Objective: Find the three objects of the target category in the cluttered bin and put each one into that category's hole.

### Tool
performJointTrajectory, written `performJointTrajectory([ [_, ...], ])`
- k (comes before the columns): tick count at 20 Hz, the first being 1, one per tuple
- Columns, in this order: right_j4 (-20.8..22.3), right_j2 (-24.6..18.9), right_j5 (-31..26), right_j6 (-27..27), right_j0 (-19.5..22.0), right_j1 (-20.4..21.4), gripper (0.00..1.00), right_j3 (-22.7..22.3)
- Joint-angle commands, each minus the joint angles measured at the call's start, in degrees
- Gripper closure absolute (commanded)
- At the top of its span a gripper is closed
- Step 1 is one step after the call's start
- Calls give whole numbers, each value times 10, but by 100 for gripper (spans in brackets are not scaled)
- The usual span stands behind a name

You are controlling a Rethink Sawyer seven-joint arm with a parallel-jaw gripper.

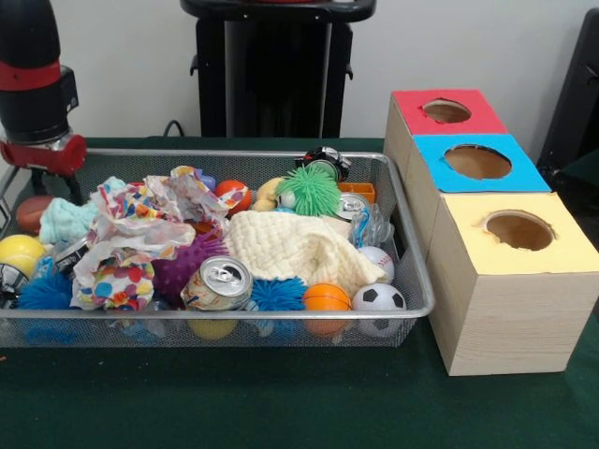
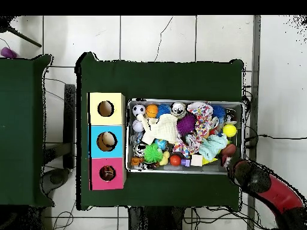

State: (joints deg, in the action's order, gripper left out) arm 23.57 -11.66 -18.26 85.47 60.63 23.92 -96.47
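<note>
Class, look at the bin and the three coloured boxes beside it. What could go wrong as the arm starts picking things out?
1. The cream cloth and the patterned paper lie over other things in the wire bin, so targets may stay hidden.
2. The drink can lies packed against the spiky blue ball and the purple ball; a grab could catch a neighbour.
3. The round soccer ball might slip away.

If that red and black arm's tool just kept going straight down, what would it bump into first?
Probably the brown ball in the mesh bin's corner, beside the mint cloth. The tool is mostly hidden, so depth is uncertain.
</note>
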Motion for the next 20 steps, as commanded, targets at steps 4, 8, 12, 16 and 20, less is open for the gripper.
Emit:
performJointTrajectory([
  [4,19,-65,-32,-35,14,-38,100,73],
  [8,19,-65,-37,-34,11,-38,100,76],
  [12,22,-65,-38,-35,8,-32,100,73],
  [16,23,-58,-28,-22,6,-21,100,57],
  [20,20,-61,-38,-23,4,6,100,41],
])
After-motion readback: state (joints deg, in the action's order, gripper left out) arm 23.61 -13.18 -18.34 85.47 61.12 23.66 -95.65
